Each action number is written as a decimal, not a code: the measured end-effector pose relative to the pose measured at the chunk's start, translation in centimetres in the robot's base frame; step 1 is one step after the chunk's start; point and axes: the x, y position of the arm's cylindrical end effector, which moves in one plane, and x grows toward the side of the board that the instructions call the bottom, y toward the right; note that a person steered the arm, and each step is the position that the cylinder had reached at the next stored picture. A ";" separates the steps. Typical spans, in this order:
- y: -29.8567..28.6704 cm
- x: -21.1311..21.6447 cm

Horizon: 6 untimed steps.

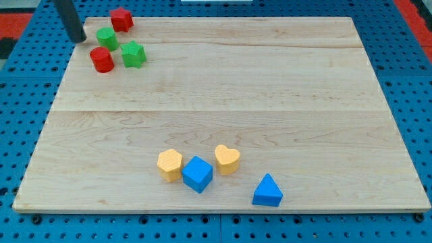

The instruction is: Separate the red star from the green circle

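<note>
**Tip at the top-left cluster, beside the green block**

My tip [80,39] sits at the top-left corner of the wooden surface [270,88], at the surface's left edge. The rod leans in from the view's top. No jaws on this rig, only the bare rod, so nothing is held.

Four blocks crowd that corner:
- A red block [121,19] at the very top edge, faceted; I read it as the red star, though the outline is too small to be sure.
- A green block [106,37] just below and left of it, close but with a sliver of wood between them. It looks like the green circle, though its shape is not crisp either. My tip is just to its left, near it; I cannot tell if they touch.
- A red cylinder [102,60] below the green one, nearly touching it.
- A green star [133,54] to the right of the red cylinder, just beside it.

Well apart, near the view's bottom:
- A yellow block [169,164], roughly hexagonal, touching a blue cube [197,174] on its right.
- A yellow heart [227,159] just up and right of the cube.
- A blue triangle [268,191] furthest right, standing alone.

A blue pegboard [405,101] surrounds the surface.
</note>
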 end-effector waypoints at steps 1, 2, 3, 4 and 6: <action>4.0 -4.2; 6.0 -4.8; 7.1 -4.8; 9.5 -4.8; 24.7 6.5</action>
